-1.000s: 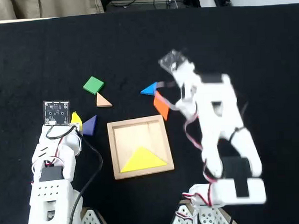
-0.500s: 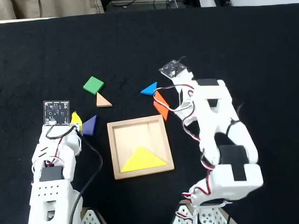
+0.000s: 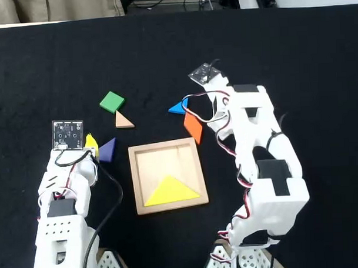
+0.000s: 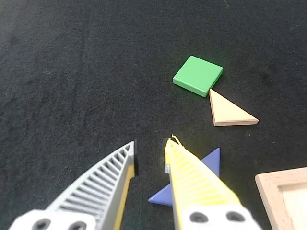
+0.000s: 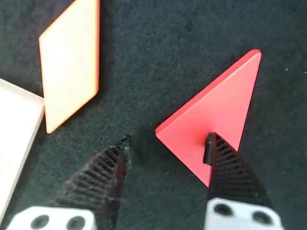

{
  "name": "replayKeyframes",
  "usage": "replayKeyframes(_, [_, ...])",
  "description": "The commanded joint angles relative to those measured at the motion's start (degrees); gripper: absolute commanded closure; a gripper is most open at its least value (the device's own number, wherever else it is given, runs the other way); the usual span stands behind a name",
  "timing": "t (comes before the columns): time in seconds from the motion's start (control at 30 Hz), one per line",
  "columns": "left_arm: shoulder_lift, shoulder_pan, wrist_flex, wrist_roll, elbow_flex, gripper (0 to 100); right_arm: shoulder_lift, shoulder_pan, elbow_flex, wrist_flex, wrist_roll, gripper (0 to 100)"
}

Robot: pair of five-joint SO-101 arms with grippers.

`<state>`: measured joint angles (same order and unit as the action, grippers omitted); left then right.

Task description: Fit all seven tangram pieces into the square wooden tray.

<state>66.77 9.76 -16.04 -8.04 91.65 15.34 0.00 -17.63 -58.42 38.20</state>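
Right gripper [image 5: 167, 141]: fingers spread, one tip over the red triangle [image 5: 218, 105] by the orange parallelogram [image 5: 69, 67]. Left gripper [image 4: 151, 143], lower left in the high view, also spread, empty.

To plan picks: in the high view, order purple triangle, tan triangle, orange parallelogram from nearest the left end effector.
1. Purple triangle, beside the left end effector.
2. Tan triangle, by the green square.
3. Orange parallelogram, by the tray's far corner.

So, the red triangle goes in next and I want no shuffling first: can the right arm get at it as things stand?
Probably yes. The right tool hangs open, straddling the red triangle's edge, with bare cloth around; the orange parallelogram lies apart, out of the way.
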Motion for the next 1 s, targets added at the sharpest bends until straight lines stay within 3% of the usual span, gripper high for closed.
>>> replayKeyframes(0.0, [0.18, -0.57, 1.23, -0.53, -0.13, 88, 0.13, 0.00, 1.36, -0.62, 1.05, 75.7])
replayKeyframes(0.37, [0.26, -0.57, 1.23, -0.53, -0.13, 88, -5.67, -0.18, 1.36, -3.34, 10.20, 70.1])
replayKeyframes(0.73, [0.26, -0.57, 1.23, -0.53, -0.13, 88, 8.66, 0.26, 10.59, -3.08, 10.29, 70.1])
replayKeyframes(0.97, [0.26, -0.57, 1.23, -0.53, -0.13, 88, 5.32, -0.09, 14.02, -8.00, 10.29, 70.1])
